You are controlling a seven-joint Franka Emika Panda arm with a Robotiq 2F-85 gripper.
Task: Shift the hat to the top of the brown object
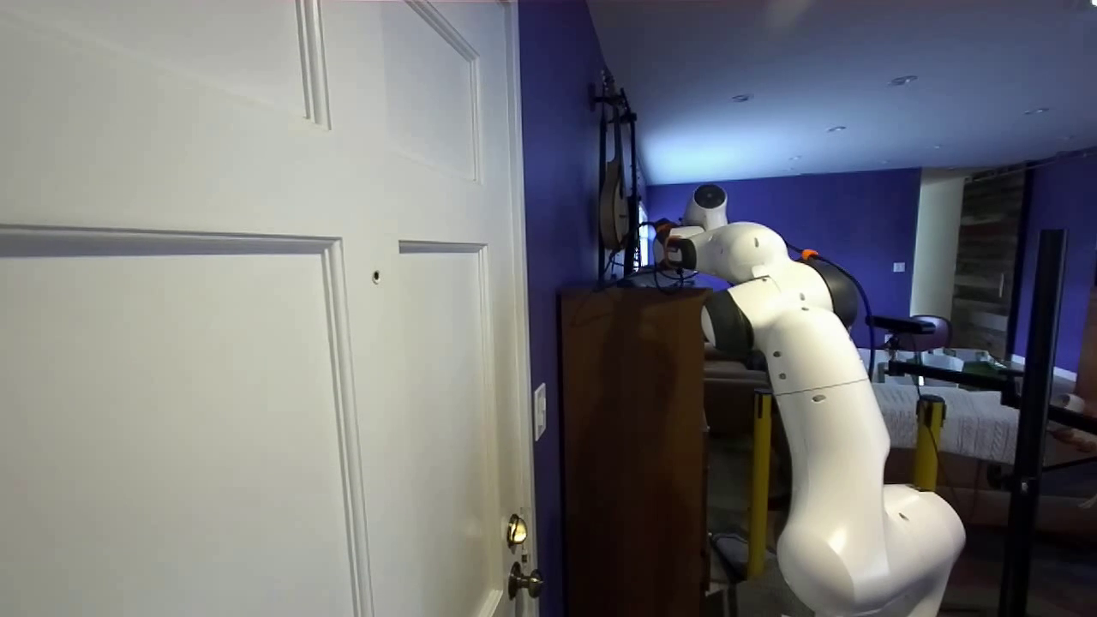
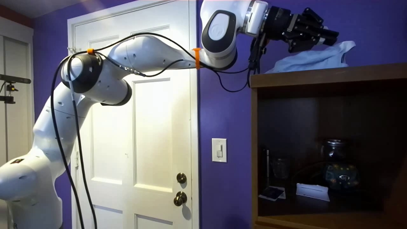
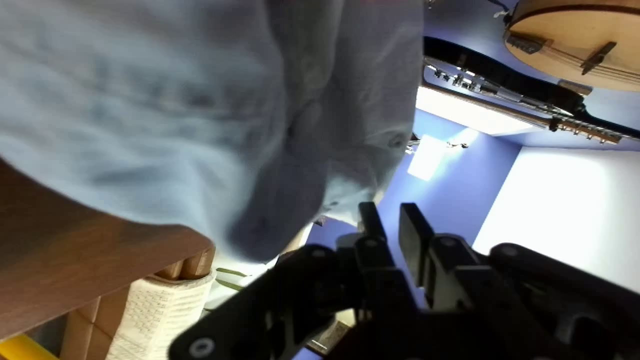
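The pale, floppy hat (image 2: 313,60) lies crumpled on the flat top of the brown cabinet (image 2: 330,77), one end standing up higher. In the wrist view the hat (image 3: 200,125) fills the upper left, close to the camera, with the cabinet top (image 3: 95,250) below it. In an exterior view the cabinet's side (image 1: 630,446) shows, but the hat is hard to make out there. My gripper (image 2: 332,37) is just above the hat, pointing sideways. In the wrist view its fingers (image 3: 389,215) are partly open with a narrow gap and nothing between them. Whether a finger touches the hat is unclear.
Guitars (image 1: 615,188) hang on the purple wall beyond the cabinet; they also show in the wrist view (image 3: 505,75). The white door (image 2: 152,127) stands beside the cabinet. A jar (image 2: 335,149) and other small things sit on the cabinet's open shelf.
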